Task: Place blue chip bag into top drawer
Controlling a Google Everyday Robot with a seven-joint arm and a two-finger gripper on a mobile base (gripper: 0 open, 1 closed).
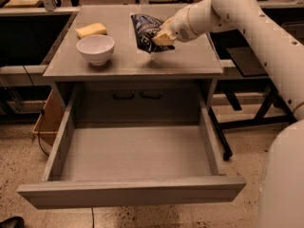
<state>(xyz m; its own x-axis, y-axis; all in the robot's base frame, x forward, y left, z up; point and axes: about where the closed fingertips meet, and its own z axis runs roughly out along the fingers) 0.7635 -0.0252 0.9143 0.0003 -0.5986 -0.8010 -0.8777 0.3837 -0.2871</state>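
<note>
The blue chip bag (pixel 145 31) is dark navy with white lettering and stands upright over the middle of the grey table top (pixel 133 61). My gripper (pixel 160 39) is at the bag's right side and is shut on it, its tan fingers (pixel 164 38) against the bag's lower right edge. The white arm reaches in from the upper right. The top drawer (pixel 133 191) is pulled fully open below the table, a wide shallow grey box with a plain flat front, and nothing lies inside it.
A white bowl (pixel 95 49) and a yellow sponge (pixel 91 30) sit on the table's left side. A grey panel with two black handles (pixel 137 95) shows behind the drawer. A cardboard box (pixel 47 122) stands at the left. Part of my white arm (pixel 285 179) fills the lower right.
</note>
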